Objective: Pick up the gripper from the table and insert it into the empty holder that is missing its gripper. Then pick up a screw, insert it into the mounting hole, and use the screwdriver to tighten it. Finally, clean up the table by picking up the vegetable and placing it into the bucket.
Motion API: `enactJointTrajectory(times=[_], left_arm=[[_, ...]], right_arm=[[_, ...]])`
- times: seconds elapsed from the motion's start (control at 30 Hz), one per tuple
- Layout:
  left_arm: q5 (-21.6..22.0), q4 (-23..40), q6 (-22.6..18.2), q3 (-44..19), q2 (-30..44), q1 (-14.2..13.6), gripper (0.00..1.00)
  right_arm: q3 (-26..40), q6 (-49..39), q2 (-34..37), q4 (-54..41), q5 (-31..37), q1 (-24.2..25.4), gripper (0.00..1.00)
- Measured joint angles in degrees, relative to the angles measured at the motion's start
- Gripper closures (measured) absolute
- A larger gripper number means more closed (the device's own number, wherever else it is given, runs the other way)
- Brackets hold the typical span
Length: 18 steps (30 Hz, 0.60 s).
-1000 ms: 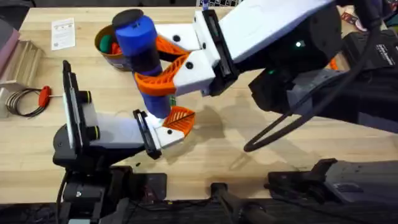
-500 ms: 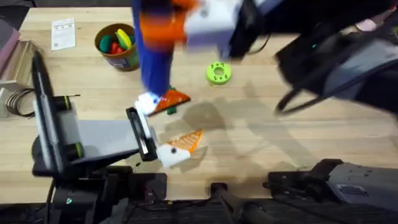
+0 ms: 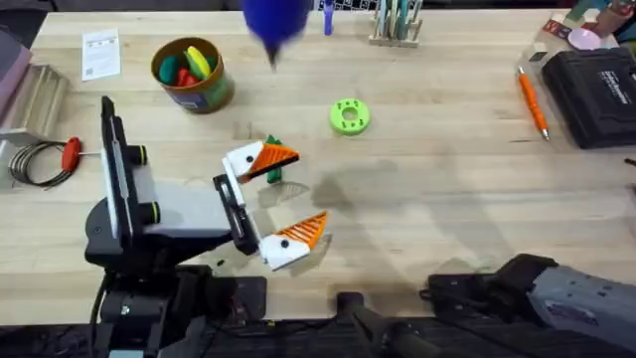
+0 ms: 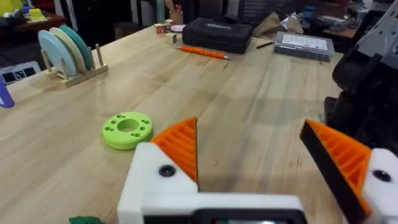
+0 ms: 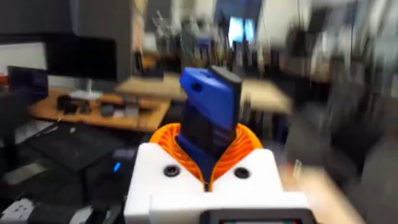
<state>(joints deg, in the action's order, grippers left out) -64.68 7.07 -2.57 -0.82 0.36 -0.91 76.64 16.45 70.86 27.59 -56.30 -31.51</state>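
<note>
My left tool (image 3: pixel 283 197) covers most of the vegetable (image 3: pixel 272 172). The screwdriver (image 3: pixel 274 20) is a blur, cut by the top edge overhead; my right tool (image 5: pixel 208 163) is out of view there.

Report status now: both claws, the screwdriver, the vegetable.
Left claw open, low over the table. Right claw shut on the blue screwdriver. Green vegetable on the table, partly under a left finger. Bucket apart, path open.

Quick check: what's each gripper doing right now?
Left gripper: open, empty.
Right gripper: shut on the blue screwdriver.
</note>
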Motion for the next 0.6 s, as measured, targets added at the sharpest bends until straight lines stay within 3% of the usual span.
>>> enactJointTrajectory(times=[0.1, 0.2, 0.6], left_arm=[[0.02, 0.0, 0.02, 0.0, 0.0, -0.02, 0.013], [0.02, 0.0, 0.0, 0.0, 0.0, 0.0, 0.014], [0.02, 0.0, 0.0, 0.0, 0.0, -0.01, 0.014]], right_arm=[[-0.65, -5.35, 1.87, -16.11, 3.18, 1.35, 0.979], [-1.29, -11.61, 2.65, -30.92, 10.54, 3.8, 0.979], [-1.57, -25.22, 2.62, -57.84, 33.03, 19.46, 0.979]])
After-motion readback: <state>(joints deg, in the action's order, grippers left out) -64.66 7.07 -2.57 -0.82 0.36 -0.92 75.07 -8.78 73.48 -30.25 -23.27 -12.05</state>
